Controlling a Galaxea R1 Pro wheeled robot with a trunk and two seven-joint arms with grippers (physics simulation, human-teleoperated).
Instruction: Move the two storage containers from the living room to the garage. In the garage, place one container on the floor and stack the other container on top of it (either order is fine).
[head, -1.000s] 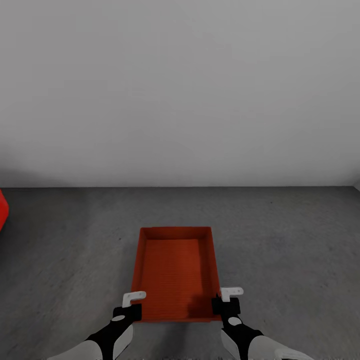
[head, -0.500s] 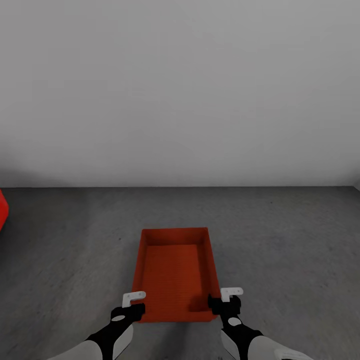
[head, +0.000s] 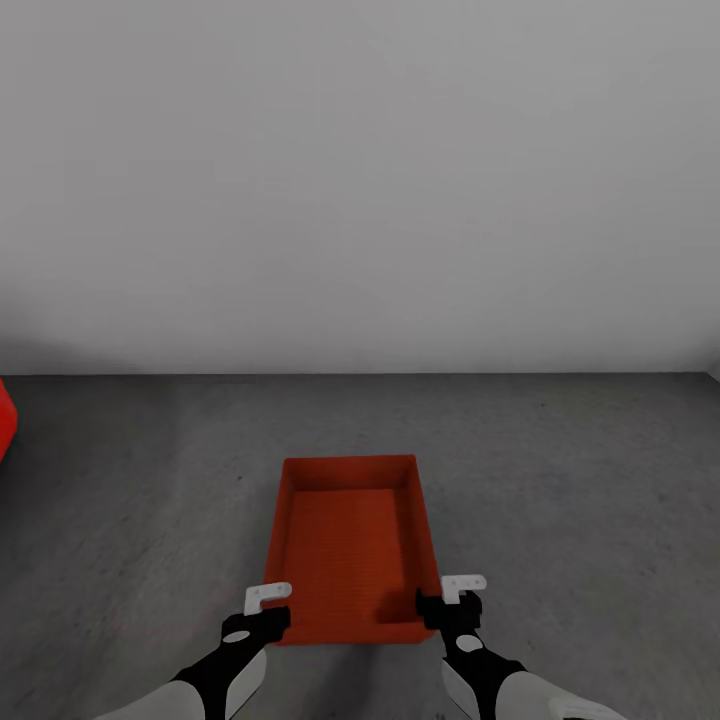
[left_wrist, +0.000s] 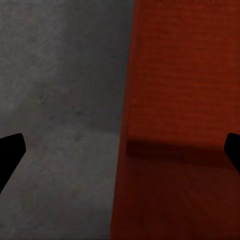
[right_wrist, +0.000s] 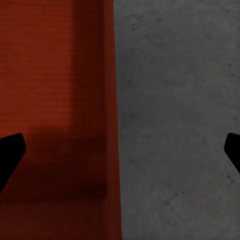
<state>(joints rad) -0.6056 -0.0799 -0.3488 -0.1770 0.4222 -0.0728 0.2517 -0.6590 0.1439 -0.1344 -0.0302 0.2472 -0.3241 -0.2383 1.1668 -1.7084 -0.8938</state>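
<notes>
**Red-orange container on the garage floor, both grippers spread at its near corners**

Red-orange and open-topped, the storage container (head: 350, 545) lay flat on the dark grey concrete floor (head: 560, 470) before a plain white wall (head: 360, 180). From the head camera I saw my left gripper (head: 262, 612) at its near left corner and my right gripper (head: 447, 603) at its near right corner, with a sliver of the red car (head: 5, 418) at the far left edge. That view could not tell me how wide the jaws stood. My left wrist camera could: the left gripper's fingertips (left_wrist: 11, 150) sat far apart, straddling the container's side wall, gripping nothing. My right wrist camera showed the same wide spread, right fingertips (right_wrist: 11, 150) either side of the opposite wall.
</notes>
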